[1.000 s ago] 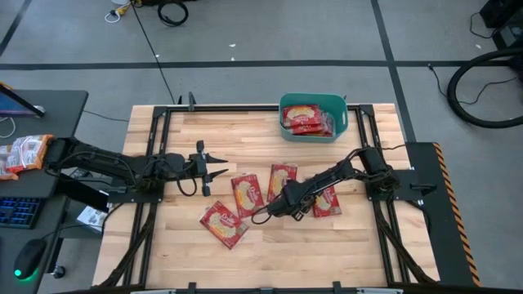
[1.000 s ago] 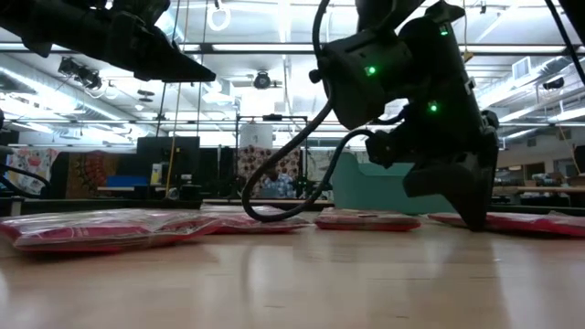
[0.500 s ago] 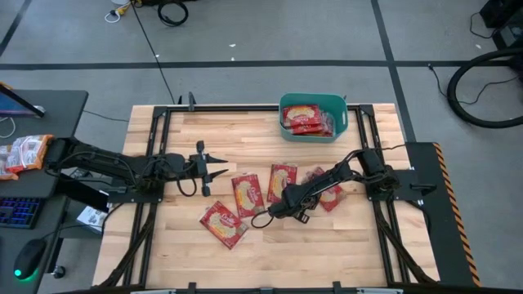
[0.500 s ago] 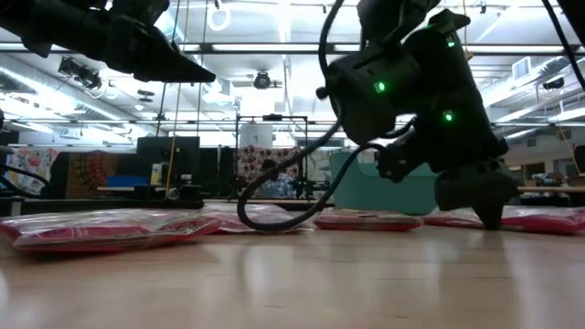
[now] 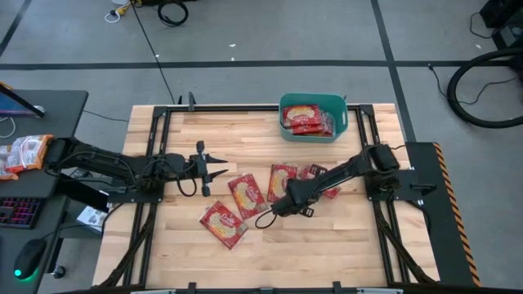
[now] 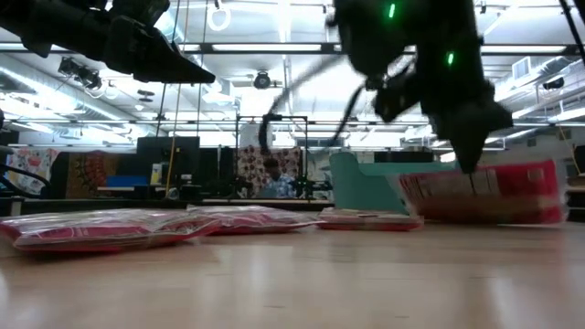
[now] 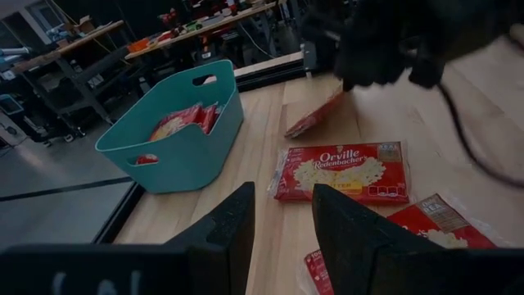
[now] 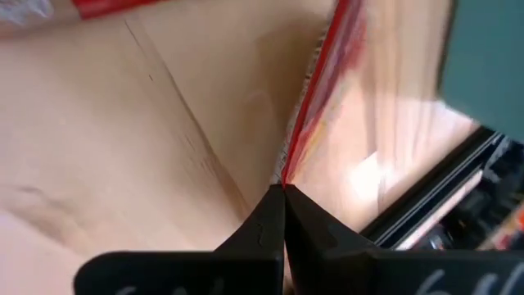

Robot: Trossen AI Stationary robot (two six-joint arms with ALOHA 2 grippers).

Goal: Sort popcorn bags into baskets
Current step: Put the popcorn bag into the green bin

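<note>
On the near part of the desk [image 5: 245,253] nothing has moved: one Orville Redenbacher popcorn bag [image 5: 222,224] lies closest to the front edge, and two more lie flat behind it, the left flat bag [image 5: 247,194] and the middle flat bag [image 5: 281,181] just beside it.

The change is at the right hand [image 5: 304,194]. One second ago its fingers stood wide apart over a bag that lay flat at the right of this group. Now the fingers are pressed together on the thin edge of that lifted bag [image 6: 484,194]; the right wrist view shows the red foil edge caught exactly at the fingertips [image 8: 282,190]. The gripped side of the bag has left the wood. In the low view the bag is tilted up steeply, its lower edge at or near the surface, and from above it has turned and shifted toward the far side.

The left hand [image 5: 219,164] has not moved in this second. It waits over the left part of the desk with its fingers partly spread and nothing between them.

At the far edge stands the teal basket [image 5: 342,109], which already contains several red bags.

I judge that the bag is held by its edge and letting it back down onto the desk comes next. The grip is only on a narrow edge, so the bag may swing or slip on the way. Three more bags on the desk are still to sort.
</note>
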